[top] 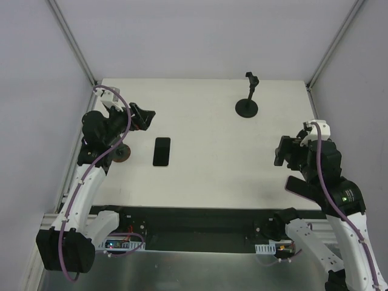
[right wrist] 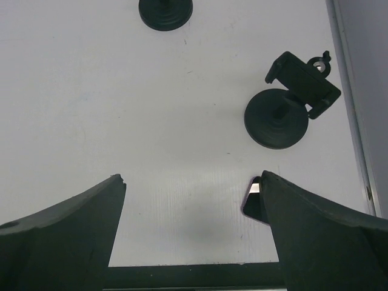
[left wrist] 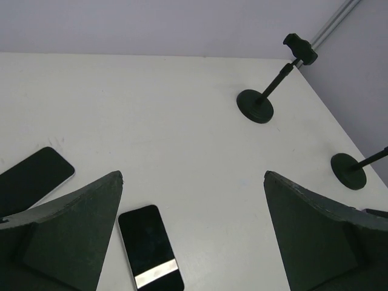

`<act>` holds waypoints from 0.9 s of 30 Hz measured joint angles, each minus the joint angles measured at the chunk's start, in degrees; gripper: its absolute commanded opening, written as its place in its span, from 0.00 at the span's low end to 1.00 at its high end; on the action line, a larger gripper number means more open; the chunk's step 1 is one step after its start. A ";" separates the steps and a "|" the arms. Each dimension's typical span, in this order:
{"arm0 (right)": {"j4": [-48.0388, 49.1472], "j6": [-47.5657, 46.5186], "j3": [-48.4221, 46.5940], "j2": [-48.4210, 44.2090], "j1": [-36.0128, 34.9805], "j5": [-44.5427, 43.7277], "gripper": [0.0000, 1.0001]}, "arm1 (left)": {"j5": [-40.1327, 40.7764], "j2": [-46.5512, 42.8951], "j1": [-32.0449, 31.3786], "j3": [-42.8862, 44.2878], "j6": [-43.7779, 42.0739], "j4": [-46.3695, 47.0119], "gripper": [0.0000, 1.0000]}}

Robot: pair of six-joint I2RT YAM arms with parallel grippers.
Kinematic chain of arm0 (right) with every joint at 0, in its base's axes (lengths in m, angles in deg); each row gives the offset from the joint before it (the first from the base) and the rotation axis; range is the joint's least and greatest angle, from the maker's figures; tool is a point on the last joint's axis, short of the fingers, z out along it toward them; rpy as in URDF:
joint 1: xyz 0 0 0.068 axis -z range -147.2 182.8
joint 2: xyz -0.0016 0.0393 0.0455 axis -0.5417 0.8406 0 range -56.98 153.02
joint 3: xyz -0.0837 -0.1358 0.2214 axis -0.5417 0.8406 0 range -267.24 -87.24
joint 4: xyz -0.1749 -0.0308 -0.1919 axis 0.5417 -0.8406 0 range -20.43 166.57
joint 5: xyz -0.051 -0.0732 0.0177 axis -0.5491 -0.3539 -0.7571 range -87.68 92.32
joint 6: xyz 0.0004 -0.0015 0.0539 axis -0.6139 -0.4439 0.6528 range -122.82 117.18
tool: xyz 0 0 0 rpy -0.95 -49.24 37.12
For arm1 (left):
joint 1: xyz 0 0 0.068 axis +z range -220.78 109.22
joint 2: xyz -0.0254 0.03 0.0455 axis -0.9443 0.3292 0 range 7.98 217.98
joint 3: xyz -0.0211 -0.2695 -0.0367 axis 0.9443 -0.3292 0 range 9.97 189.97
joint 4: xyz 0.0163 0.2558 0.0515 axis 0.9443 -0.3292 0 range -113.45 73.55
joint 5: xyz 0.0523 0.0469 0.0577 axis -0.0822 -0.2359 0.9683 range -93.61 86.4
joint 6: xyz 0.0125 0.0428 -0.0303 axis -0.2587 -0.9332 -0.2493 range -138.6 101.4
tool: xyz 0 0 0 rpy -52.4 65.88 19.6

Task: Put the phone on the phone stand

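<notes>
A black phone (top: 161, 151) lies flat on the white table, left of centre. In the left wrist view it (left wrist: 150, 254) lies low between my fingers, nearer the left one. The black phone stand (top: 247, 103) stands at the far right, with a disc base, a pole and a clamp head. It also shows in the left wrist view (left wrist: 255, 105). My left gripper (top: 144, 116) (left wrist: 193, 176) is open and empty, above the table just beyond the phone. My right gripper (top: 280, 151) (right wrist: 191, 179) is open and empty, near the table's right front.
A second stand (right wrist: 285, 115) stands under my right arm near the table's right edge; its base also shows in the left wrist view (left wrist: 348, 171). A second phone (left wrist: 33, 179) lies at left. A dark phone corner (right wrist: 253, 203) peeks beside my right finger. Walls enclose the table.
</notes>
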 measured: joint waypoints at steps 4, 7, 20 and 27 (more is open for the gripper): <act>2.69 0.26 0.07 2.64 0.11 4.02 0.96 | -0.61 0.74 -0.11 0.94 1.01 -0.70 0.99; 5.51 0.42 -0.11 5.68 0.13 8.72 0.96 | -0.63 2.03 -0.13 4.20 3.34 -3.87 0.99; 25.75 8.52 -4.68 32.24 3.48 14.05 0.96 | -2.34 0.74 -1.16 8.09 -0.83 -9.31 0.99; 34.91 11.43 -14.34 51.43 8.79 15.41 0.87 | -2.71 1.66 -1.64 6.69 -2.45 -11.61 0.99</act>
